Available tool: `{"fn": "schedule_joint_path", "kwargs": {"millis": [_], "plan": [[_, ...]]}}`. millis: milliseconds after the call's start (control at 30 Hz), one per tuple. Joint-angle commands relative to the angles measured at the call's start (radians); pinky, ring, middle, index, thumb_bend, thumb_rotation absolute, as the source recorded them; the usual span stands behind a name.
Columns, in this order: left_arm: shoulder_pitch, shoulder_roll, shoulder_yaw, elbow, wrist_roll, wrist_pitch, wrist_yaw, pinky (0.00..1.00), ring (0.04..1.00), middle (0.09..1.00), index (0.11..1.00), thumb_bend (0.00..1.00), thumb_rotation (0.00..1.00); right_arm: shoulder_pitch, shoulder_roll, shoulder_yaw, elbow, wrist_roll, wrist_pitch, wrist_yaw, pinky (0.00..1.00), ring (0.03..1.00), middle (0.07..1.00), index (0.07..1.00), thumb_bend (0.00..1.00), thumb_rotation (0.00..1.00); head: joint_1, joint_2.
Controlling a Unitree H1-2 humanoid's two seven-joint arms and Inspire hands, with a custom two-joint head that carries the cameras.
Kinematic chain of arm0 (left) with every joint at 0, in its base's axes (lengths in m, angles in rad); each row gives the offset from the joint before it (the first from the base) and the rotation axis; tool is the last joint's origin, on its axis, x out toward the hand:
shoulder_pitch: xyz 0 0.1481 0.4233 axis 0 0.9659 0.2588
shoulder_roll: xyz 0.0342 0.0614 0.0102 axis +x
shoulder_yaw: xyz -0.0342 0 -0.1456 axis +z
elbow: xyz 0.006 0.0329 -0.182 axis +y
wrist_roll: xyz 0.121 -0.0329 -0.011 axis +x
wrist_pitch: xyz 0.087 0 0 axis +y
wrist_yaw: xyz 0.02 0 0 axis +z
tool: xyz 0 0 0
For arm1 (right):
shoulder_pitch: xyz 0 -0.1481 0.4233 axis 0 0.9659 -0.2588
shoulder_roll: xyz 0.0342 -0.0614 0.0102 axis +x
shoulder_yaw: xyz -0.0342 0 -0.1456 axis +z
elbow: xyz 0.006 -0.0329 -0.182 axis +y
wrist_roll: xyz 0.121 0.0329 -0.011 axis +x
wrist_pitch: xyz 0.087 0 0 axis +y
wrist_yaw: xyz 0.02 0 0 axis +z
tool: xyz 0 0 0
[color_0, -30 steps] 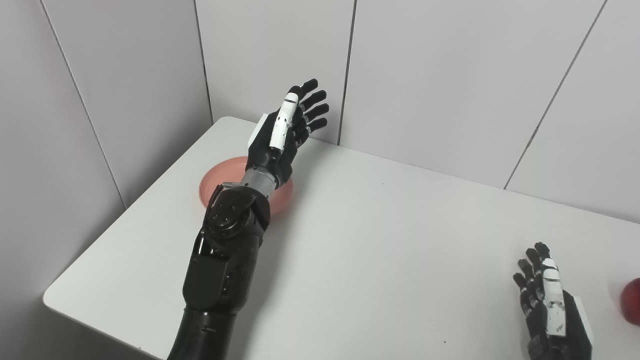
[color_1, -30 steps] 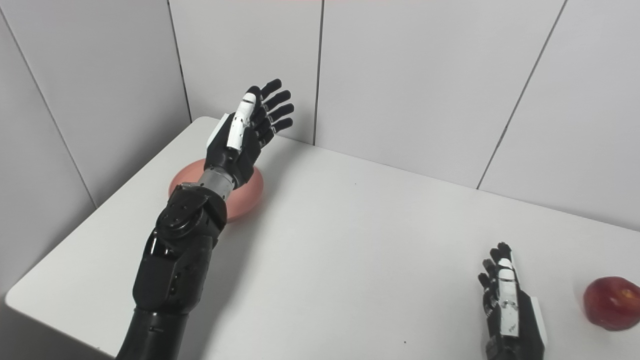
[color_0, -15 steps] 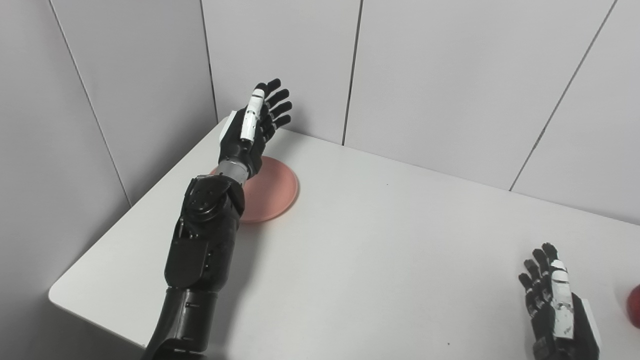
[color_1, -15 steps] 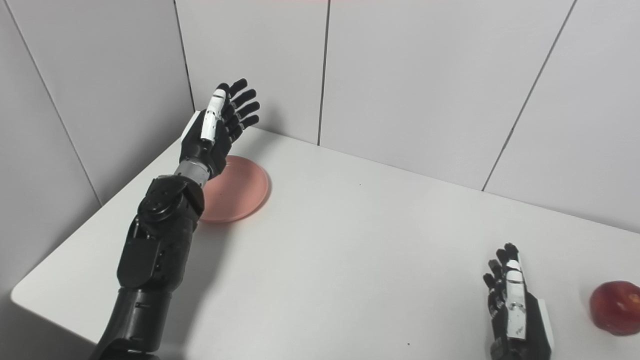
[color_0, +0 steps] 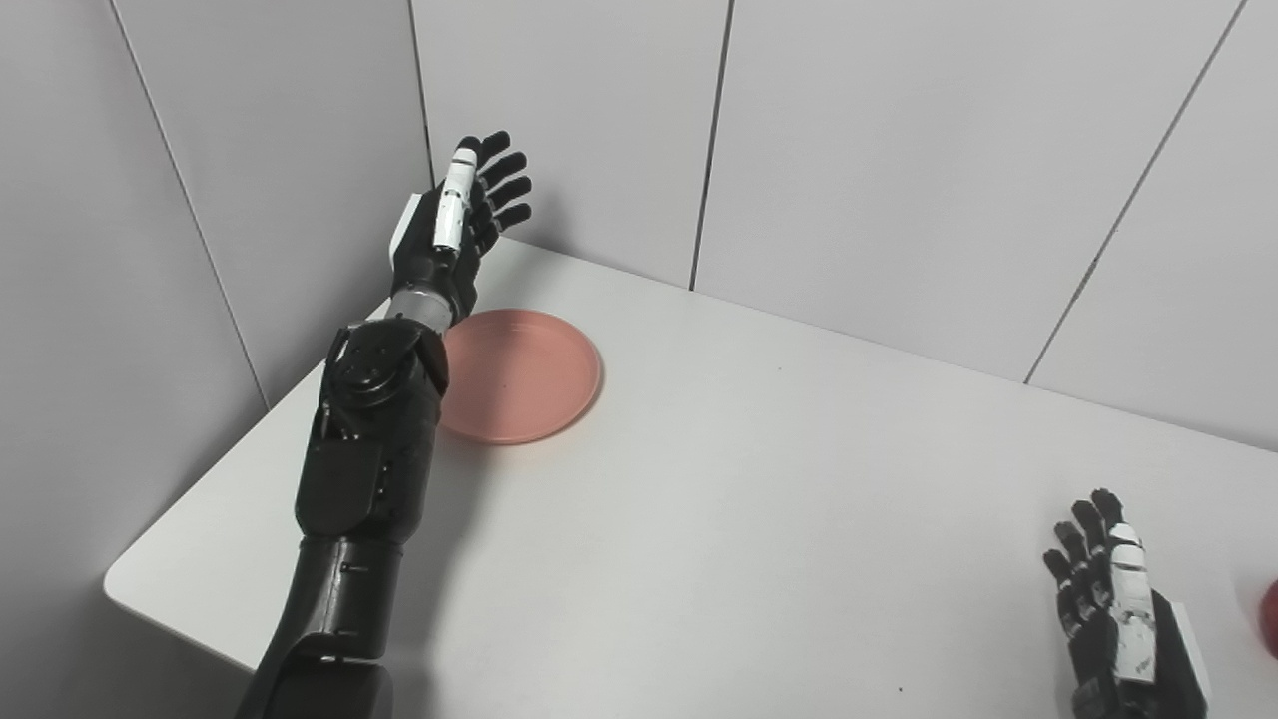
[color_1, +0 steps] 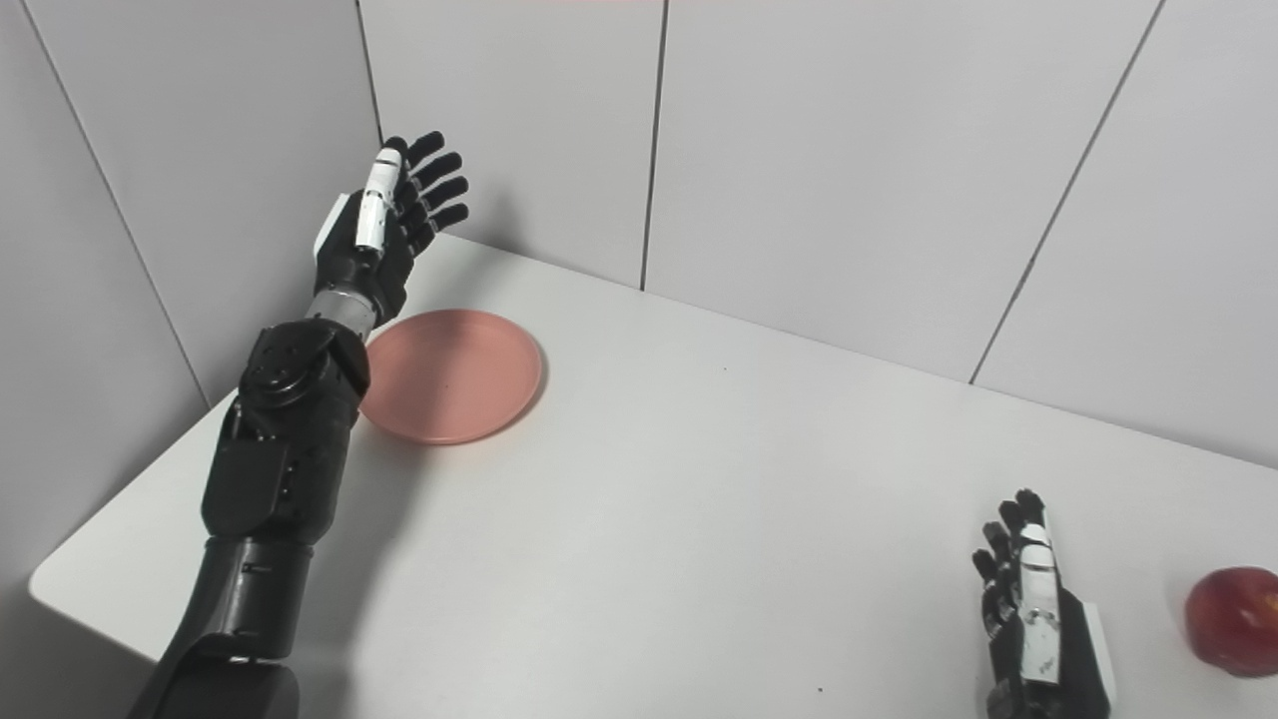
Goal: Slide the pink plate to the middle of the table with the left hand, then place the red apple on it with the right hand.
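Over the past second our left hand (color_0: 449,240) has swung away from above the pink plate (color_0: 519,374) toward the far-left corner of the white table (color_0: 759,519), and the plate, half hidden under the wrist a second ago, now lies mostly in view. The camera has also drifted slightly, so the whole scene sits a touch differently in both views.

Our left hand is raised above the table's back-left corner, at about 11 o'clock from the plate, fingers (color_1: 434,185) spread and extended toward the grey wall panels (color_0: 899,150), holding nothing. Its forearm (color_0: 364,469) crosses the plate's 9 o'clock side; we cannot tell whether the wrist touches the rim. The plate itself rests flat on the table's far-left part, at roughly 10 o'clock from the table's middle, and has nothing on it.

Our right hand (color_1: 1038,624) lies low at the near-right of the table, at about 4 o'clock from the middle, its fingers (color_0: 1083,544) straight, a little apart and closed on nothing, the white-backed thumb uppermost. The red apple (color_1: 1233,621) sits on the table at 3 o'clock from that hand, near it but clearly apart; in the left eye view only a sliver shows at the picture's right edge. Plate and apple stand well apart, on opposite sides of the table.
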Motion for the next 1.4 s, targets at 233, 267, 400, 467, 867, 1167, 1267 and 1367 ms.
{"fn": "schedule_joint_path", "kwargs": {"millis": [233, 267, 400, 467, 867, 1167, 1267, 1367], "plan": [[-0.065, 0.089, 0.043, 0.038, -0.037, -0.045, -0.017, 0.86, 0.864, 0.869, 0.851, 0.36, 0.96, -0.025, -0.009, -0.005, -0.039, 0.006, -0.016, 0.002, 1.00, 1.000, 1.000, 1.000, 0.09, 1.00, 0.004, 0.000], [-0.064, 0.094, 0.046, 0.045, -0.037, -0.051, -0.016, 0.85, 0.861, 0.865, 0.845, 0.36, 0.96, -0.025, -0.010, -0.005, -0.040, 0.006, -0.014, 0.002, 1.00, 1.000, 1.000, 1.000, 0.09, 1.00, 0.005, 0.000], [-0.058, 0.125, 0.054, 0.080, -0.036, -0.069, -0.025, 0.87, 0.868, 0.868, 0.850, 0.36, 0.99, -0.025, -0.013, -0.002, -0.043, 0.003, -0.010, 0.001, 1.00, 1.000, 1.000, 1.000, 0.09, 1.00, 0.011, -0.002], [-0.059, 0.138, 0.059, 0.100, -0.040, -0.079, -0.029, 0.87, 0.866, 0.866, 0.847, 0.35, 0.99, -0.025, -0.015, -0.002, -0.043, 0.003, -0.009, 0.002, 1.00, 1.000, 1.000, 1.000, 0.09, 1.00, 0.013, -0.002], [-0.065, 0.170, 0.080, 0.219, -0.061, -0.136, -0.065, 0.88, 0.876, 0.874, 0.845, 0.34, 1.00, -0.028, -0.007, -0.009, -0.056, 0.012, 0.015, -0.013, 1.00, 1.000, 1.000, 1.000, 0.07, 1.00, 0.022, -0.005], [-0.058, 0.178, 0.080, 0.292, -0.058, -0.156, -0.065, 0.88, 0.867, 0.870, 0.854, 0.31, 1.00, -0.026, -0.006, -0.011, -0.073, 0.019, 0.032, -0.018, 1.00, 1.000, 1.000, 1.000, 0.06, 1.00, 0.022, -0.003], [-0.055, 0.181, 0.079, 0.316, -0.055, -0.168, -0.067, 0.87, 0.865, 0.870, 0.855, 0.33, 1.00, -0.024, -0.009, -0.008, -0.074, 0.016, 0.029, -0.017, 1.00, 1.000, 1.000, 1.000, 0.06, 1.00, 0.022, -0.002], [-0.059, 0.178, 0.083, 0.354, -0.055, -0.185, -0.062, 0.86, 0.854, 0.858, 0.842, 0.33, 1.00, -0.025, -0.010, -0.007, -0.072, 0.013, 0.028, -0.017, 1.00, 1.000, 1.000, 1.000, 0.06, 1.00, 0.022, -0.001]]}}
